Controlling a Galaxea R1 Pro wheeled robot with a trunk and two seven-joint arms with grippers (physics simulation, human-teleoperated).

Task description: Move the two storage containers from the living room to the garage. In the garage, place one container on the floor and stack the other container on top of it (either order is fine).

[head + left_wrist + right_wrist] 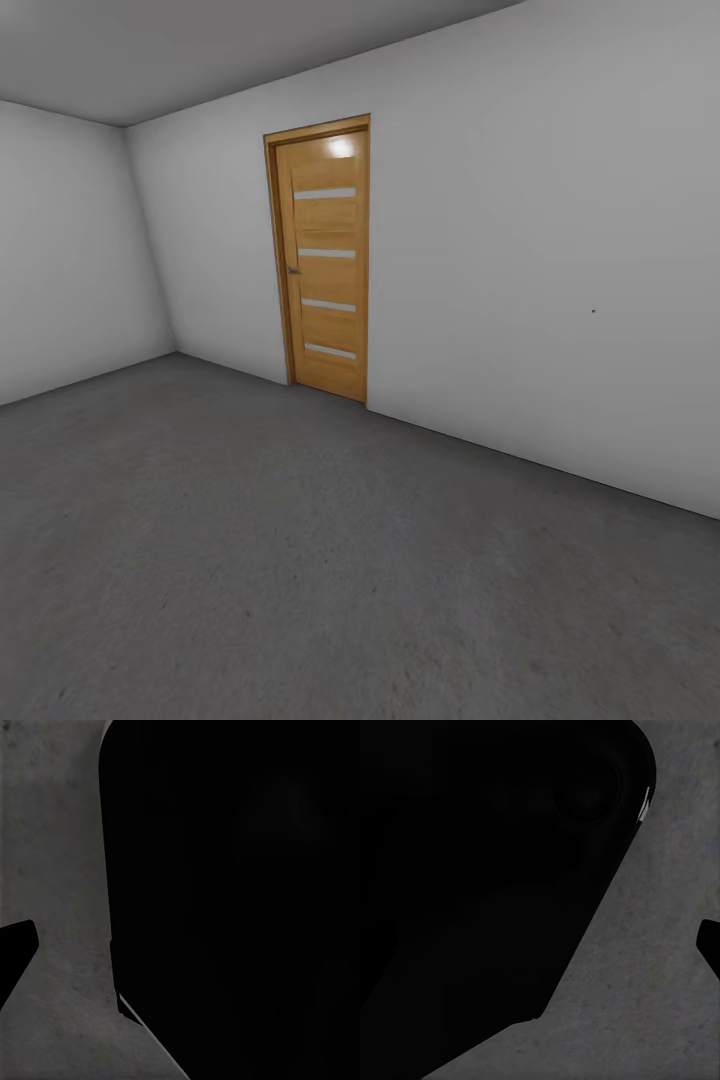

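You face the garage: grey floor (pixel 300 560), white walls (pixel 520 260) and a shut door (pixel 325 260) with four pale slits. Both wrist views show dark robot parts over concrete; you cannot tell either claw's state. No containers are in sight.

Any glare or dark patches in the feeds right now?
Head view: evenly lit, one bright glare spot atop the door, lines slightly bowed. Left wrist view: mostly black silhouette, the floor dim beside it. Right wrist view: the same, grey concrete showing alongside.
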